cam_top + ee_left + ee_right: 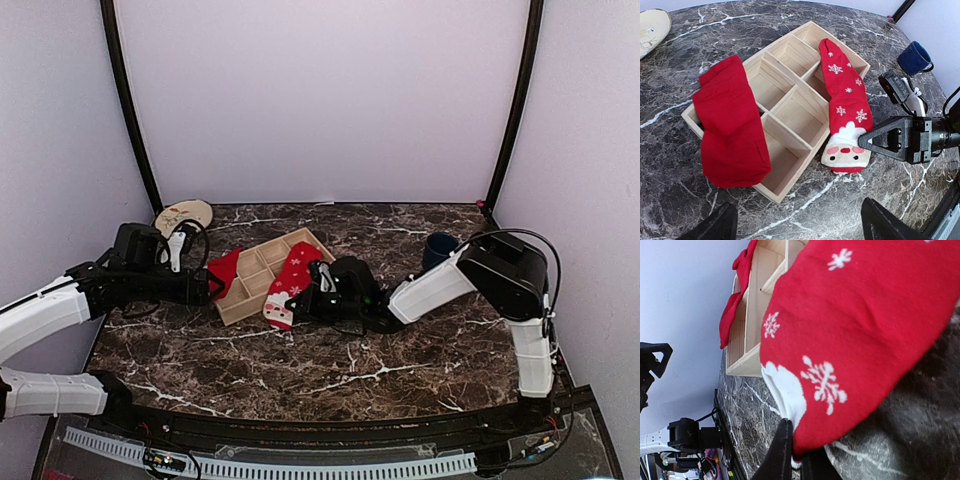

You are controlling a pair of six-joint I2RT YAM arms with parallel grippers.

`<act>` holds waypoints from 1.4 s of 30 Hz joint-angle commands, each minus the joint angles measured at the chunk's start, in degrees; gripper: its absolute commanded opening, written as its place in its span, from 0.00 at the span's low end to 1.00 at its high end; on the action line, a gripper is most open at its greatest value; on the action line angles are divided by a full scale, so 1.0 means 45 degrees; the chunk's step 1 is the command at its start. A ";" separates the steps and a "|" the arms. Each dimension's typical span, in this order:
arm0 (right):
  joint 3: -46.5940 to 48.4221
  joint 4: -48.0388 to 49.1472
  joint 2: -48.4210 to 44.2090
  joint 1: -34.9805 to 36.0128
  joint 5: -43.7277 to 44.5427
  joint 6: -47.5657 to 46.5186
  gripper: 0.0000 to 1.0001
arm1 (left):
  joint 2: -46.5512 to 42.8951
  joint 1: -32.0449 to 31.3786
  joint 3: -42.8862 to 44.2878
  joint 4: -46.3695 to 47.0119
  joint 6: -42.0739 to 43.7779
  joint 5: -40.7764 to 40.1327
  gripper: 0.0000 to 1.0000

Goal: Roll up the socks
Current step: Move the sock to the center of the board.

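Santa sock (846,107) draped across wooden tray's (790,95) R side, Santa-face end down on marble tbl (850,200). R gripper (792,450) pinched tight on that end's edge. Plain red sock (730,125) slung over tray's L end. L gripper (205,287) spread wide, just L of tray. Blue cup (914,57) far R, plate (652,27) back L.

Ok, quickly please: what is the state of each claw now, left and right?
Left claw: open, holding nothing.
Right claw: closed on the edge of the Santa sock.
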 commanded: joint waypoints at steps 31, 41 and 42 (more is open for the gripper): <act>-0.4845 0.0228 -0.3115 0.3631 0.3696 0.4710 0.38 | 0.3488 -0.6081 -0.0325 0.1735 -0.1595 -0.1420 0.88; -0.4123 -0.4667 -0.4935 0.4009 0.3506 0.0559 0.49 | 0.3935 -0.6159 -0.0296 0.2009 -0.2076 -0.1487 0.88; -0.4159 -0.4900 -0.5058 0.4110 0.3480 0.0280 0.49 | 0.3917 -0.6161 -0.0354 0.2011 -0.2182 -0.1499 0.88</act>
